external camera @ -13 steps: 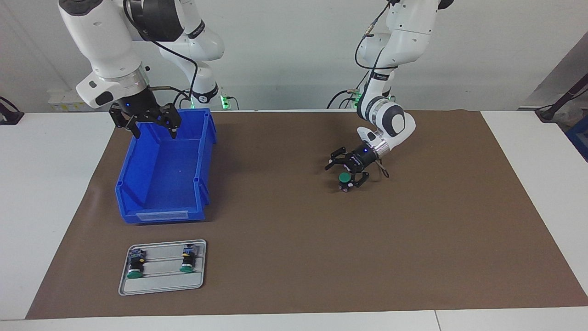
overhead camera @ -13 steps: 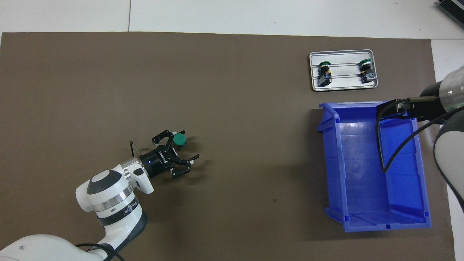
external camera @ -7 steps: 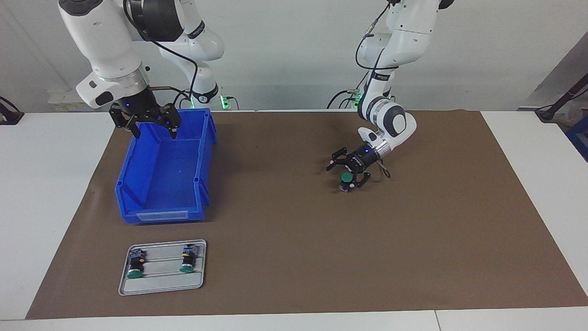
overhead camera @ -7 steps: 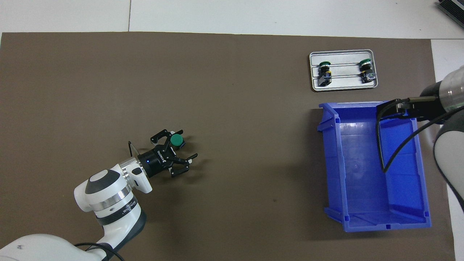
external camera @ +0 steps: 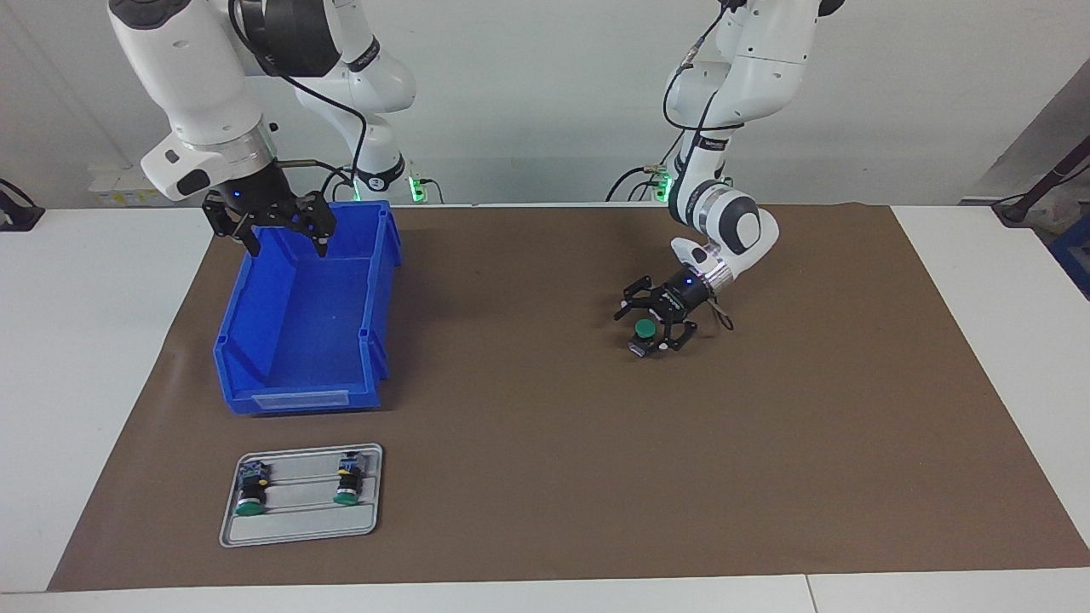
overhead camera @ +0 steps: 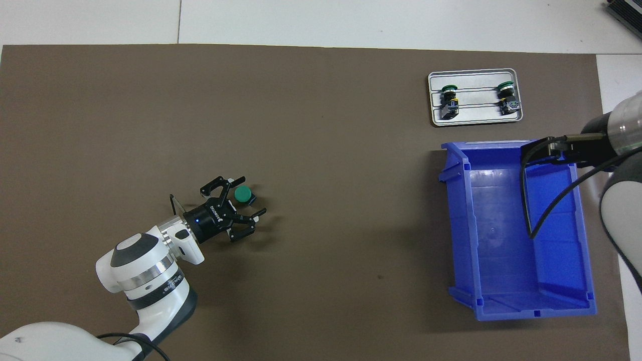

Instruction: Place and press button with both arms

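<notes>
A green-capped button (external camera: 645, 330) (overhead camera: 243, 194) stands upright on the brown mat, cap up. My left gripper (external camera: 651, 327) (overhead camera: 250, 196) hangs low around it, open, with the button between its spread fingers and closer to one of them; I cannot tell whether that finger touches it. My right gripper (external camera: 288, 248) (overhead camera: 532, 152) waits open above the blue bin's (external camera: 313, 328) (overhead camera: 501, 240) end farthest from the robots, with nothing in it.
A grey tray (external camera: 298, 528) (overhead camera: 474, 116) lies on the mat farther from the robots than the bin, with two more green buttons (external camera: 249, 495) (external camera: 347, 485) on their sides. The brown mat (external camera: 545, 443) covers most of the white table.
The left gripper has drawn back slightly toward its own arm and turned a little; the button now sits between its fingers instead of against one. The right arm has not moved.
</notes>
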`<state>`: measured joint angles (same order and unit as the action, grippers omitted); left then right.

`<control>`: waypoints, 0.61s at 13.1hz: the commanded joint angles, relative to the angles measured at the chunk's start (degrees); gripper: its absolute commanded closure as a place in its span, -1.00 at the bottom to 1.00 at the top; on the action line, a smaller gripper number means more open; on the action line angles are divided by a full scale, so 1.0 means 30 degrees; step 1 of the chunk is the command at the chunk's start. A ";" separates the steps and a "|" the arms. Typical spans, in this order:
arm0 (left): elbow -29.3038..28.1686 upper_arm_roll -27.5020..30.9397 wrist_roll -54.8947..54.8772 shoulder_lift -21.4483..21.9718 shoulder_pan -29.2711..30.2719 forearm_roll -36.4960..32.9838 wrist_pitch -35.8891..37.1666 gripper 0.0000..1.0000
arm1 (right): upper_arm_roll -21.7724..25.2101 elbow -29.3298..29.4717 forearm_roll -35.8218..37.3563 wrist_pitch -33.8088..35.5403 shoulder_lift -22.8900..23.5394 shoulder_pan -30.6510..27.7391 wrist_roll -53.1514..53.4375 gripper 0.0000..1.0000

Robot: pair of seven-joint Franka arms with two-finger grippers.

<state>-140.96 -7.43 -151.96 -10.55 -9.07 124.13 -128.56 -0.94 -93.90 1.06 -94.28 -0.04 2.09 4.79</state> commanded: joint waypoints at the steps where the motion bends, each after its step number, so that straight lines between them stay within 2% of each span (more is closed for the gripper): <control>1: -0.0182 -0.0072 0.0235 0.0351 0.0413 0.0167 -0.0300 -0.99 | -0.0010 -0.0195 -0.0208 0.0137 -0.0252 -0.0081 -0.0511 -1.00; 5: -0.0182 -0.0073 0.0701 0.0818 0.0855 0.0167 -0.0300 -0.99 | -0.0010 -0.0195 -0.0208 0.0137 -0.0252 -0.0081 -0.0511 -1.00; 8: -0.0153 -0.0073 0.2719 0.2279 0.0827 0.0080 -0.0939 -0.99 | -0.0010 -0.0195 -0.0208 0.0137 -0.0252 -0.0081 -0.0511 -1.00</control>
<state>-140.50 -7.39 -147.62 -8.25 -6.62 124.13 -128.83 -0.94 -93.90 1.06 -94.28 -0.04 2.09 4.79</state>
